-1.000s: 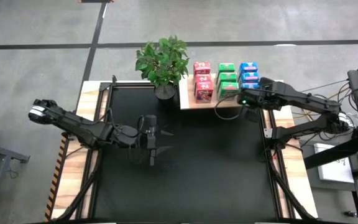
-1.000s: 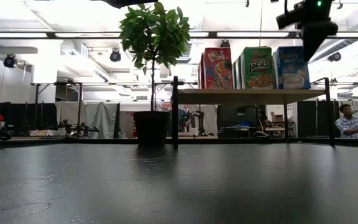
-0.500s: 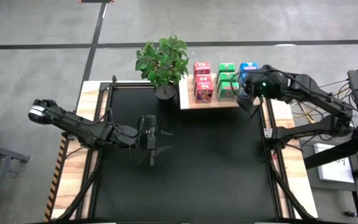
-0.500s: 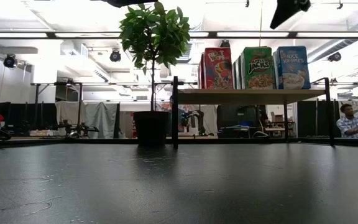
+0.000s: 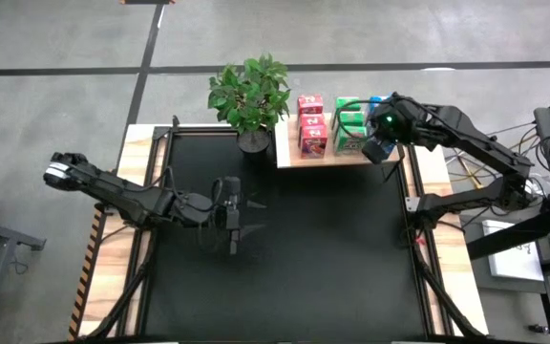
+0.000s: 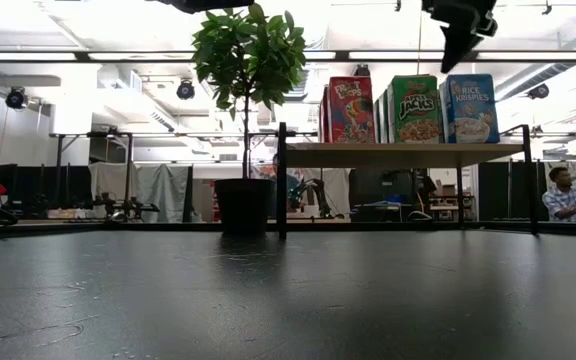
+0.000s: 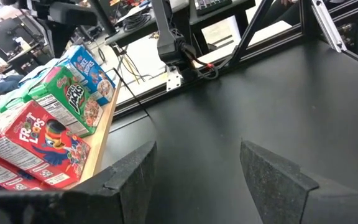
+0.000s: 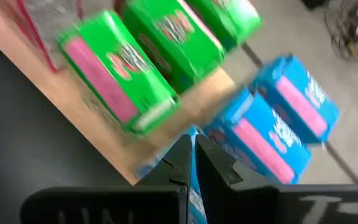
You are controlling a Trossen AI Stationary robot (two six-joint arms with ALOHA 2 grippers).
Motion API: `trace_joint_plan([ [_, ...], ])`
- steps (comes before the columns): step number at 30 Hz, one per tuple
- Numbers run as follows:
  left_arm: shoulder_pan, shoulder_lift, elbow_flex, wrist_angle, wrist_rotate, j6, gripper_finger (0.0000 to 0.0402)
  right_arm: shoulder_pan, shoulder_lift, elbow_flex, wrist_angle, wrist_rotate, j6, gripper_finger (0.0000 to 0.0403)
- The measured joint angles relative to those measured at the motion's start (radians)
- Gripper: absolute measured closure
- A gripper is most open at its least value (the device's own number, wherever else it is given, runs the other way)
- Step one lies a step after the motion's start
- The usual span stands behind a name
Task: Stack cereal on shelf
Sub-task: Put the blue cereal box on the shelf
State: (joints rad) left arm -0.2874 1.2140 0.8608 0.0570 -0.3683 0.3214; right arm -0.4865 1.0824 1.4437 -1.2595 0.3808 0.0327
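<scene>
The right gripper (image 8: 194, 155) shows its two dark fingers (image 8: 180, 163) pressed together with no gap between them, holding nothing. Past their tips lies the pale wooden shelf (image 8: 92, 127), whose long edge borders the black counter (image 8: 36, 146). On the shelf stand three green cereal boxes (image 8: 120, 93) in a row, their tops showing pink panels; the nearest stands at the shelf's edge. Beside them stand blue cereal boxes (image 8: 278, 134), also pink-panelled, one of them partly hidden behind the fingertips. A bare strip of wood separates the green row from the blue. A pink-red box (image 8: 39, 25) shows, blurred, at the far side of the green row.
</scene>
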Motion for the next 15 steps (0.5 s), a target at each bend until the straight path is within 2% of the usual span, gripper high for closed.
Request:
trace_joint_plan([
  [6, 0.000, 0.000, 0.000, -0.001, 0.000, 0.000, 0.0187, -0.051, -0.008, 0.000, -0.032, -0.023, 0.000, 0.0391],
  [15, 0.000, 0.000, 0.000, -0.001, 0.000, -0.008, 0.0187, -0.051, -0.008, -0.001, -0.055, -0.022, -0.018, 0.0391],
])
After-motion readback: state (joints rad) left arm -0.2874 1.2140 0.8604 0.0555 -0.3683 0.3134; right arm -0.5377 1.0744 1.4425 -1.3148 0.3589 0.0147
